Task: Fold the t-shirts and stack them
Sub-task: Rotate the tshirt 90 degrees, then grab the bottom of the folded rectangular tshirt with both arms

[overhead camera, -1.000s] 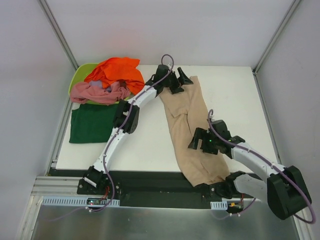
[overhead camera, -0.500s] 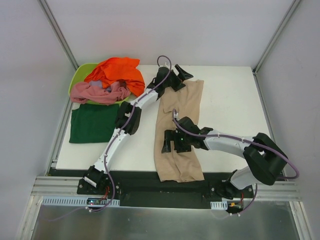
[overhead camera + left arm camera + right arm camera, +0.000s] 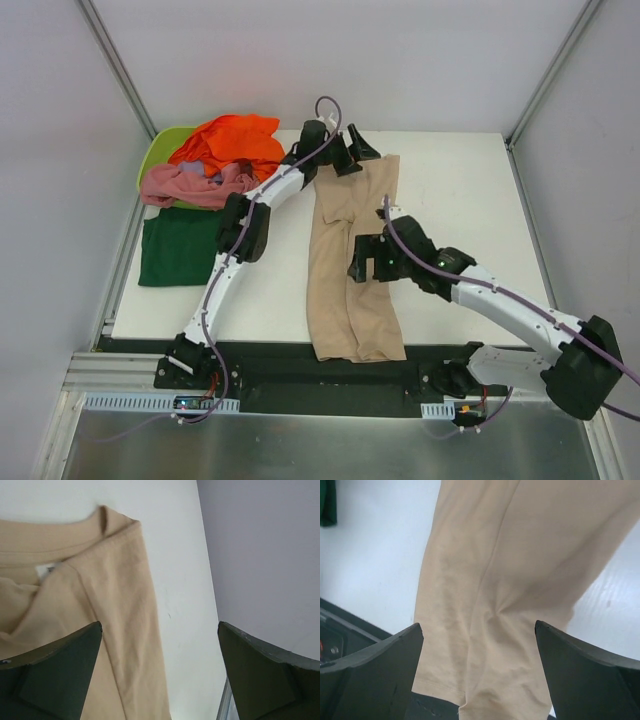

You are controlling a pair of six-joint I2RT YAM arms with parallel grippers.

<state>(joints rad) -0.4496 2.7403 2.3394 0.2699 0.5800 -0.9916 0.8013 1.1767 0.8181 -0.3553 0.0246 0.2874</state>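
White bench (image 3: 460, 190) fills the enclosure; the beige t-shirt (image 3: 340, 290) lies on it as a long narrow strip from the far middle to the near edge, hem drooping over. Above its collar end the left hand (image 3: 355, 158) hovers, released, fingers spread. Over the strip's middle the right hand (image 3: 362, 258) hangs, likewise released. At left the dark green t-shirt (image 3: 180, 245) lies flat, with the pink t-shirt (image 3: 190, 185) and orange t-shirt (image 3: 235, 140) heaped on the tub (image 3: 160, 150) beyond

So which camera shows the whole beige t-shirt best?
The top external view: it shows the beige t-shirt end to end, folded long and narrow. The left wrist sees only its collar end, the right wrist only its hem end.
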